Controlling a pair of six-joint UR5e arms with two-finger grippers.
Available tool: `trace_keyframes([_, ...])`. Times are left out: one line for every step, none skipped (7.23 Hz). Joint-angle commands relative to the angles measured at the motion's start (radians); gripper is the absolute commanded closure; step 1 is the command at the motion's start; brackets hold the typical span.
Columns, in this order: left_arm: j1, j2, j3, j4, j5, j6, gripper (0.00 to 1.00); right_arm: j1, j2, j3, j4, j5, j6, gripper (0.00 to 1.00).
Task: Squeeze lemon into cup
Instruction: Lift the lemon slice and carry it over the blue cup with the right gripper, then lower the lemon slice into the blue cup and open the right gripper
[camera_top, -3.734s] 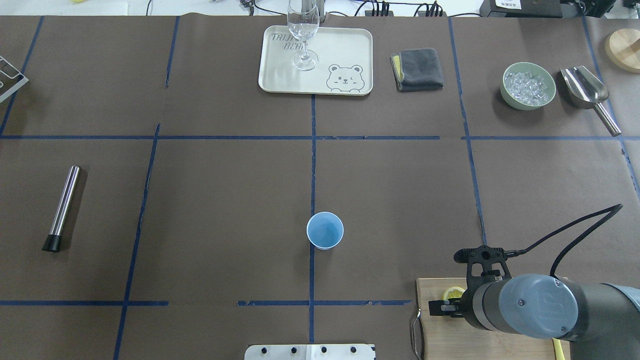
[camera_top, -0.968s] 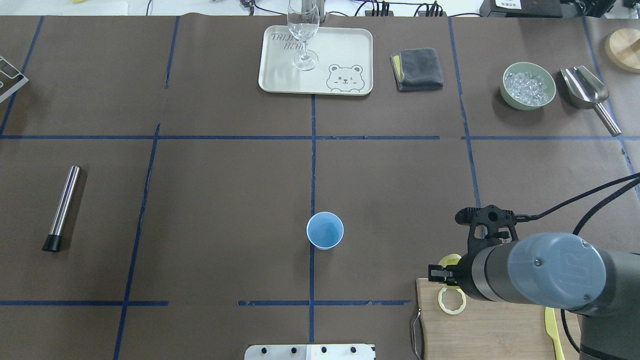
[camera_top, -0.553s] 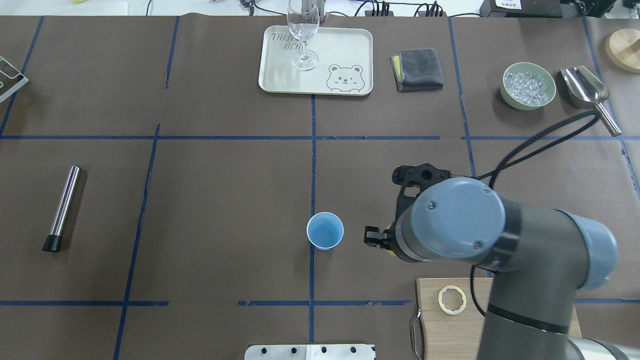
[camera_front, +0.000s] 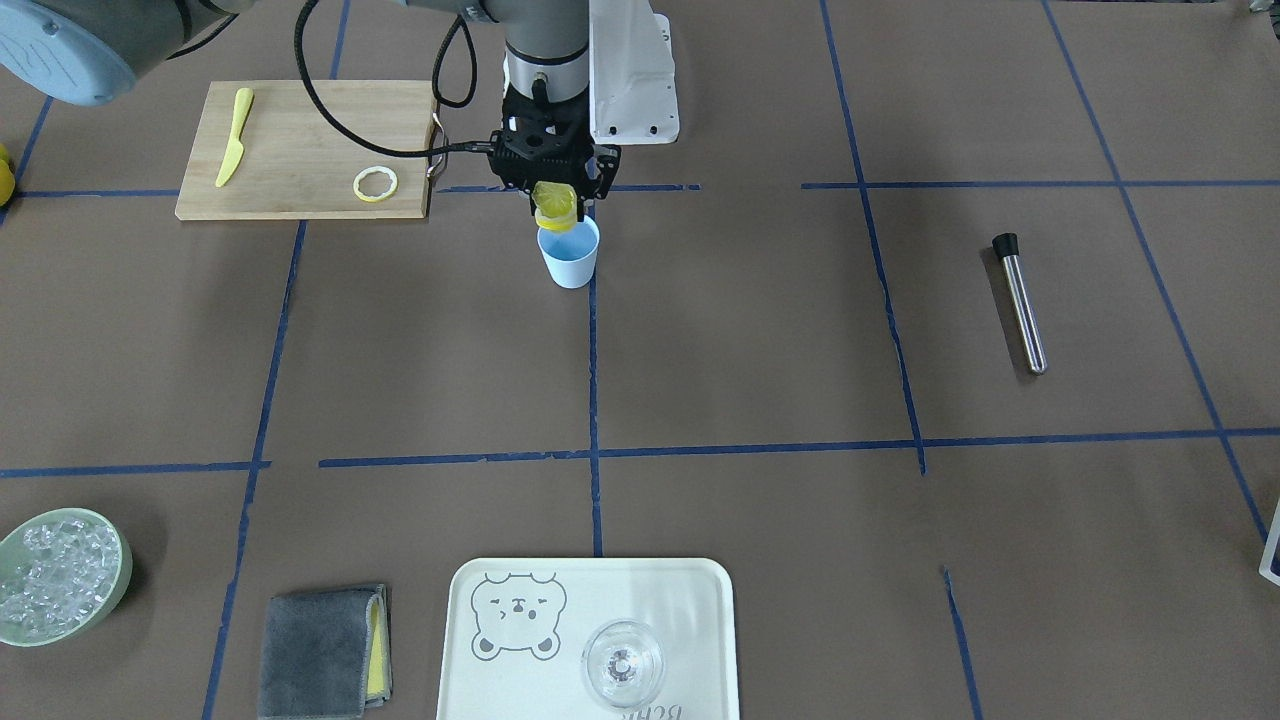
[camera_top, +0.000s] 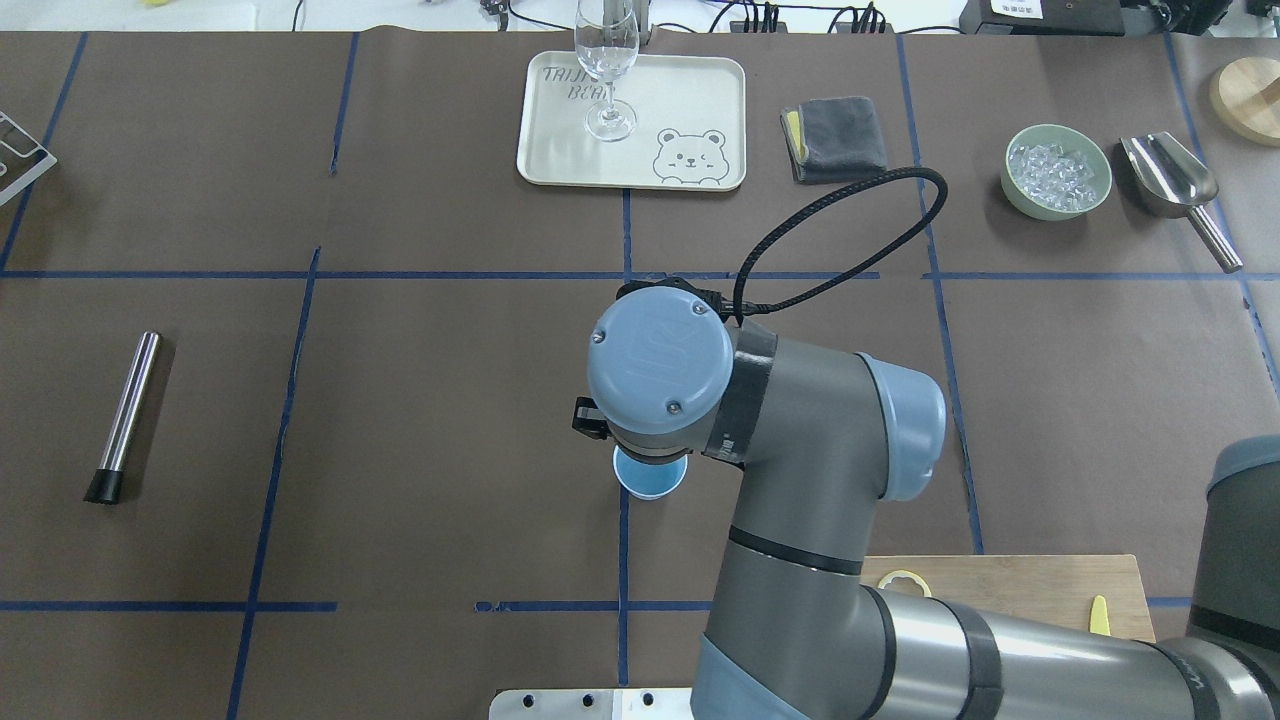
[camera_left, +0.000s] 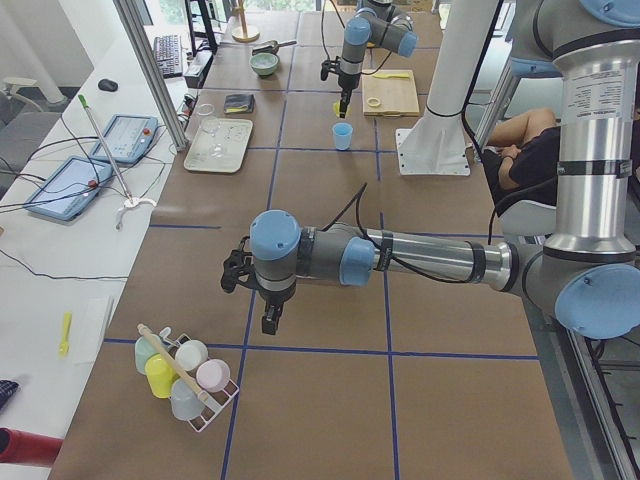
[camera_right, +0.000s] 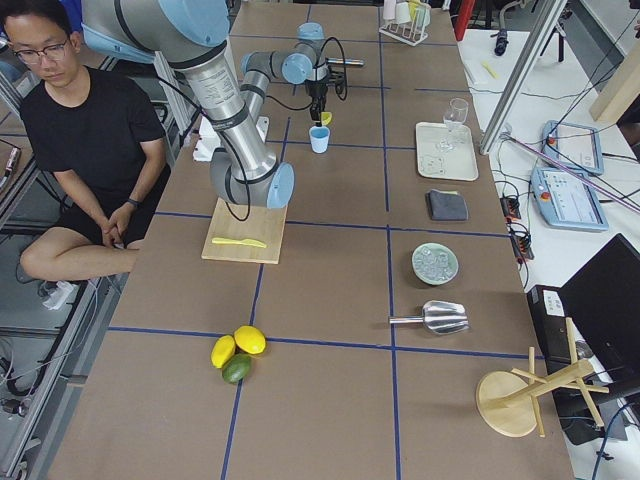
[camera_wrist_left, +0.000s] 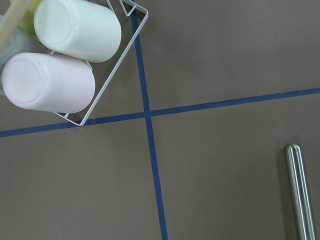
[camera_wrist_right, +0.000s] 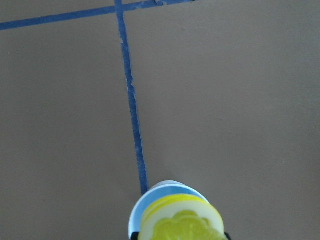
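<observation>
My right gripper (camera_front: 556, 200) is shut on the lemon slice (camera_front: 553, 212) and holds it just above the mouth of the light-blue cup (camera_front: 568, 256). In the right wrist view the lemon (camera_wrist_right: 182, 222) fills the lower edge, with the cup's rim (camera_wrist_right: 145, 206) showing behind it. In the overhead view my right wrist covers the gripper and the lemon, and only the near part of the cup (camera_top: 648, 482) shows. My left gripper (camera_left: 270, 320) hangs over bare table near the robot's left end. I cannot tell whether it is open or shut.
A cutting board (camera_front: 300, 130) holds a yellow knife (camera_front: 232, 150) and a lemon rind ring (camera_front: 375, 184). A steel muddler (camera_front: 1020, 300), a tray (camera_front: 680, 600) with a stemmed glass (camera_front: 622, 662), a grey cloth (camera_front: 320, 650) and a bowl of ice (camera_front: 60, 575) lie around. A cup rack (camera_wrist_left: 75, 60) stands below my left wrist.
My right arm lifted the lemon slice off the cutting board and carried it left to above the cup. A rind ring stayed on the board.
</observation>
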Motion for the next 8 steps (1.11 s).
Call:
trace_keyframes([0.000,0.001,0.008,-0.001,0.000,0.003,0.00,0.001,0.044,-0.067,0.011,0.000,0.002,0.52])
trace_keyframes([0.000,0.000,0.010,0.001,0.000,-0.001,0.00,-0.001,0.044,-0.081,0.008,0.003,0.000,0.52])
trace_keyframes([0.000,0.000,0.011,-0.001,-0.001,-0.003,0.00,-0.004,0.039,-0.099,0.000,0.005,0.001,0.51])
trace_keyframes([0.000,0.000,0.016,-0.001,-0.003,-0.001,0.00,-0.005,0.036,-0.099,-0.013,0.008,0.000,0.51])
trace_keyframes([0.000,0.000,0.016,-0.001,-0.003,-0.001,0.00,-0.005,0.036,-0.099,-0.013,0.008,0.000,0.50])
trace_keyframes([0.000,0.000,0.016,-0.001,-0.003,-0.001,0.00,-0.005,0.038,-0.099,-0.015,0.011,0.000,0.42])
trace_keyframes([0.000,0.000,0.016,-0.001,-0.003,-0.001,0.00,-0.005,0.035,-0.099,-0.015,0.019,-0.002,0.15])
trace_keyframes([0.000,0.000,0.016,-0.001,-0.003,-0.001,0.00,-0.005,0.032,-0.098,-0.016,0.032,-0.002,0.00])
